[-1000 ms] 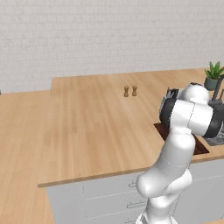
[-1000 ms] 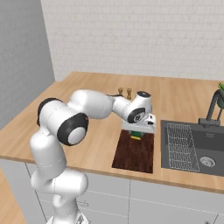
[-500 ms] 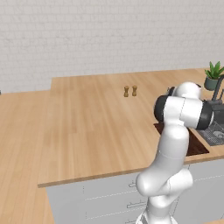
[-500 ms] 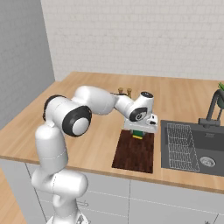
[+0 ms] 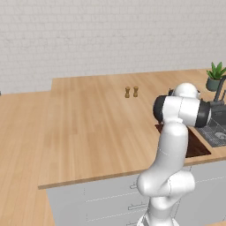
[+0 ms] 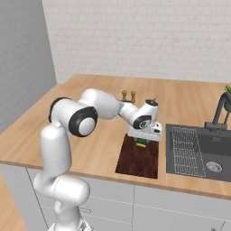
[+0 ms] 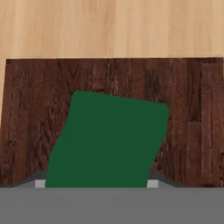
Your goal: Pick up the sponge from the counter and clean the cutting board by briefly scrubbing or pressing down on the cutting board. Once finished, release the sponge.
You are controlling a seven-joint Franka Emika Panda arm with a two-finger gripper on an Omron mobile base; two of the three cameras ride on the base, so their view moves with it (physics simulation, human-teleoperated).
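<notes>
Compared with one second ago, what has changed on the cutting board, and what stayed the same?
The arm's elbow folded up and back, while the gripper stayed over the far end of the cutting board, still shut on the sponge. Nothing was released. The board and the two small shakers did not move.

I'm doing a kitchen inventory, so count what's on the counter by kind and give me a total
Sponge: 1
Cutting board: 1
Small brown shakers: 2
Potted plant: 1
Total: 5
</notes>
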